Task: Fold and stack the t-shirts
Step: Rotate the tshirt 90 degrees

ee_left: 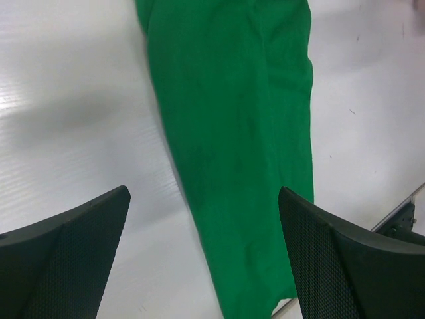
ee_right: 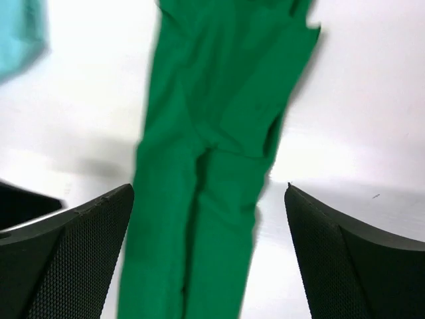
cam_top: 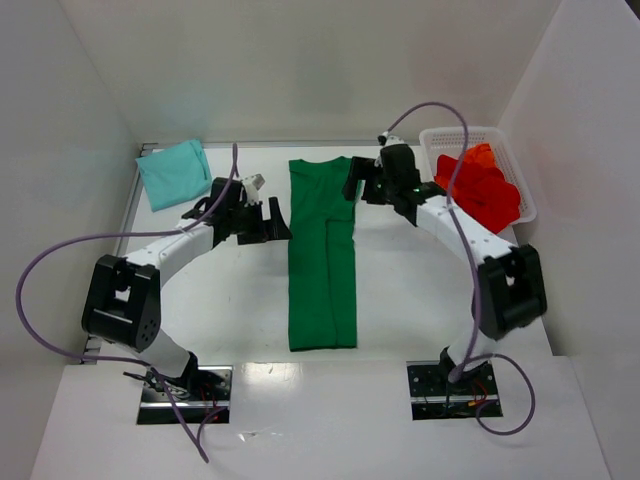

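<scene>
Three colours of tee are being shown on the white bench (cam_top: pixel 230 300). The dark green t-shirt (cam_top: pixel 322 255) is lying flat in the middle of it, folded lengthwise into a long narrow strip that is running from the far side towards the arm bases. The pale teal t-shirt (cam_top: pixel 175 172) is lying folded at the far left corner, well apart from the green one. The red t-shirts (cam_top: pixel 482 185) are being kept bunched in the white mesh basket (cam_top: pixel 430 135) at the far right corner, with their cloth rising above the rim.

The left pincer (cam_top: pixel 265 222) is being held just beside the left edge of the green strip, by its far half, with its jaws spread wide and nothing between them. In the left wrist view the two black fingers (ee_left: pixel 66 259) are being seen far apart, with the green cloth lying on the bench beyond them. The right pincer (cam_top: pixel 362 185) is being held at the far right corner of the green strip, and it is released too. Its jaws are standing wide in the right wrist view and no cloth is being gripped, and the pincer is not touching the shirt. A corner of teal is showing at that view's upper left
</scene>
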`<state>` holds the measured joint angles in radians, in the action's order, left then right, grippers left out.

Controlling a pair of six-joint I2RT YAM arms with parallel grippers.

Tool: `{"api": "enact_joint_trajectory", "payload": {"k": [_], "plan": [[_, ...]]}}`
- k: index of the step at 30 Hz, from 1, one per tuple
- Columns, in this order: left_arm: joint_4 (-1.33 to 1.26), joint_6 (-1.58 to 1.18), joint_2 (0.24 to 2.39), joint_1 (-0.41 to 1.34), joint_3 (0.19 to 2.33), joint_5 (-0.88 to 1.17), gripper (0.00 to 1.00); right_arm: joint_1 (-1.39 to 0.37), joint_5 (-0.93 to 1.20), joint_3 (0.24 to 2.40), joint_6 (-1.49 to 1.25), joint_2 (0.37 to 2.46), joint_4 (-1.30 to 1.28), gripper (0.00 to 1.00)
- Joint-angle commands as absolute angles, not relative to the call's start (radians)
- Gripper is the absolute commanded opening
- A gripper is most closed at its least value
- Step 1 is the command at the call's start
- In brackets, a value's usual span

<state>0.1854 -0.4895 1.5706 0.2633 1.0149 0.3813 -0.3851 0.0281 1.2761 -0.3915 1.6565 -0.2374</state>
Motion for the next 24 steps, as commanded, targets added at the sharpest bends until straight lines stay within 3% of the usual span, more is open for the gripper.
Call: {"api": "enact_joint_trajectory", "payload": {"k": [1,10,19,24], "plan": [[0.199,-0.494,1.495,0.28,0.994,0.396,1.0,-0.38,0.019,1.214,-0.38,1.531,-0.264,1.0],[0.296,-0.573,1.426,0.421,0.926,0.379,1.0,-0.414,0.131,0.837,-0.547,1.234,-0.249,1.0],[0.321,-0.709,1.275,0.54,0.784,0.295,1.0,-0.565,0.158,0.664,-0.766,1.117,-0.302,1.0],[0.321,-0.747,1.211,0.587,0.73,0.273,1.0,-0.661,0.161,0.571,-0.852,1.063,-0.291,0.93]]}}
